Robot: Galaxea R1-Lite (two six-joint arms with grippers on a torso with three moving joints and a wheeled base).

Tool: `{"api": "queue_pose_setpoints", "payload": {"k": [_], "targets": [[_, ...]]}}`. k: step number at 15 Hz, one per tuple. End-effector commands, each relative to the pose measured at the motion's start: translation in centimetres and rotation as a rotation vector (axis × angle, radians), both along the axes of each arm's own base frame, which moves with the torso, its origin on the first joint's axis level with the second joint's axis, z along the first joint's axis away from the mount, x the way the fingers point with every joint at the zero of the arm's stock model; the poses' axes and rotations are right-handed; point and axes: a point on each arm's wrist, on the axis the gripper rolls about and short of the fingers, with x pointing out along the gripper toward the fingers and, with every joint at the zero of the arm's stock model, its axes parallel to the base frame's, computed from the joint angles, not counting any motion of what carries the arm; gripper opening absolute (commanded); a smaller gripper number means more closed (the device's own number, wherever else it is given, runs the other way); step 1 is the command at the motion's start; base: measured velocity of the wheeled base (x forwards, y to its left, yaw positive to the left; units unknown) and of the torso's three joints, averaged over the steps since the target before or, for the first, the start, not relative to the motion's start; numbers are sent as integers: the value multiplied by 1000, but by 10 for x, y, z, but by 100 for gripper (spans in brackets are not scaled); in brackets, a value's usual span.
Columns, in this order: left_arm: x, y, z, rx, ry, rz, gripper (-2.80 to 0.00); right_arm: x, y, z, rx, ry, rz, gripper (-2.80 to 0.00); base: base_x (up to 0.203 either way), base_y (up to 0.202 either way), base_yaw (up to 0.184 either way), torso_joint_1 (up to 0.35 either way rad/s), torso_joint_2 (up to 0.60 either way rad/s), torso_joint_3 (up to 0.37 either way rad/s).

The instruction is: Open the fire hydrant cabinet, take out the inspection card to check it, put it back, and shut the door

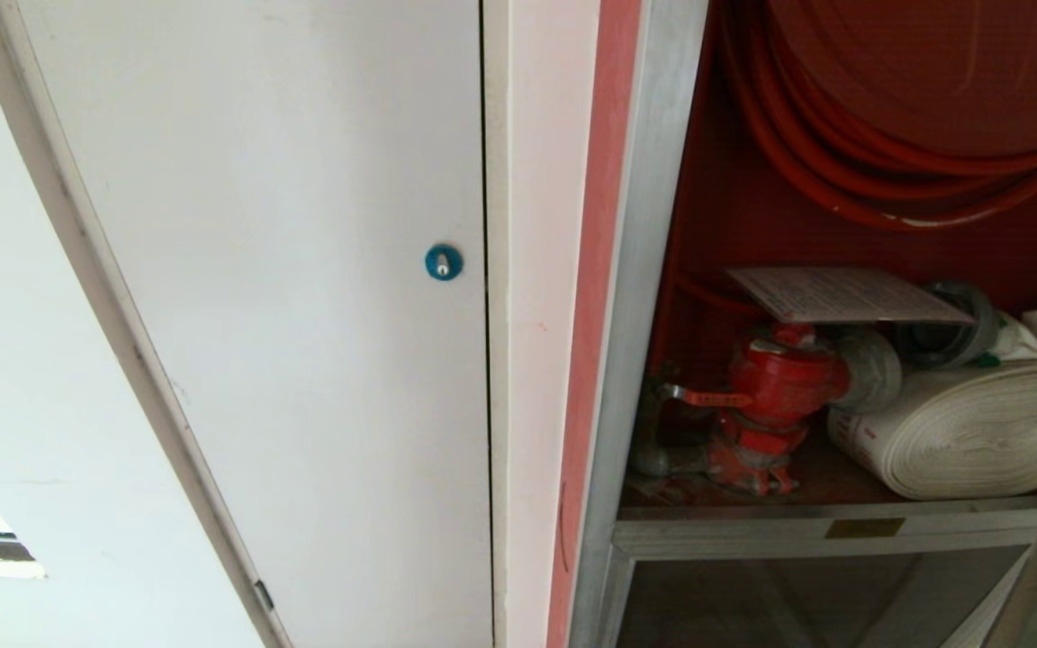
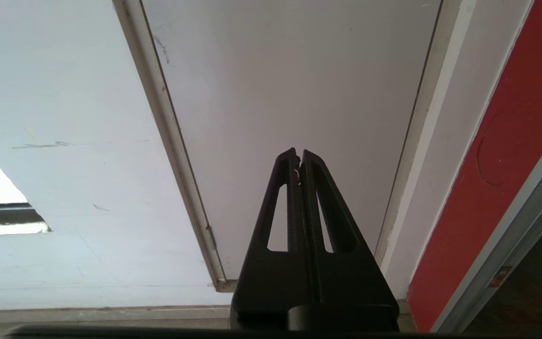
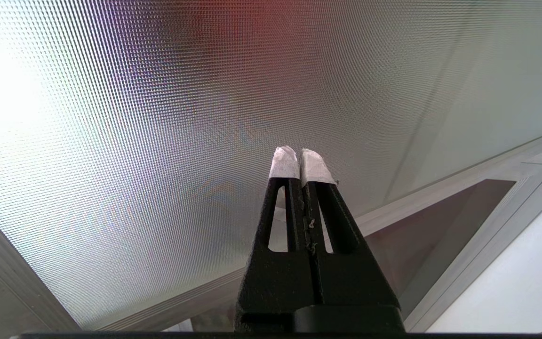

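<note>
inside the fire hydrant cabinet [image 1: 653,270] the inspection card [image 1: 843,294] lies on the red valve [image 1: 775,387], while the left gripper [image 2: 298,151] and right gripper [image 3: 300,151] are fully closed, holding nothing.

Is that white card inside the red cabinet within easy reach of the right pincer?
Probably yes: the card lies uncovered atop the red valve, nothing before it. The right pincer is shut, empty.

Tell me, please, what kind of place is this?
Probably a corridor or service area inside a building. A silver-framed fire hydrant cabinet stands open, showing a red valve and a white rolled hose, beside a plain white door with a blue round lock.
</note>
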Motion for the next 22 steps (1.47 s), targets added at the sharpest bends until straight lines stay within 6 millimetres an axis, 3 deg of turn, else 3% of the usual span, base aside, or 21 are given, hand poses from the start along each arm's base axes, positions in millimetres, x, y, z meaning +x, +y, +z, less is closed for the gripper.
{"api": "queue_pose_setpoints", "payload": {"k": [1,8,22], "targets": [[0,0,-2,0,6,0,-280,0,0,0,0,1,1,-280,0,0,0,0,0,0],[1,0,-2,1,7,0,-280,0,0,0,0,1,1,-280,-11,0,0,1,0,0],[1,0,-2,0,6,0,-280,0,0,0,0,1,1,-280,-195,0,1,2,2,2]]}}
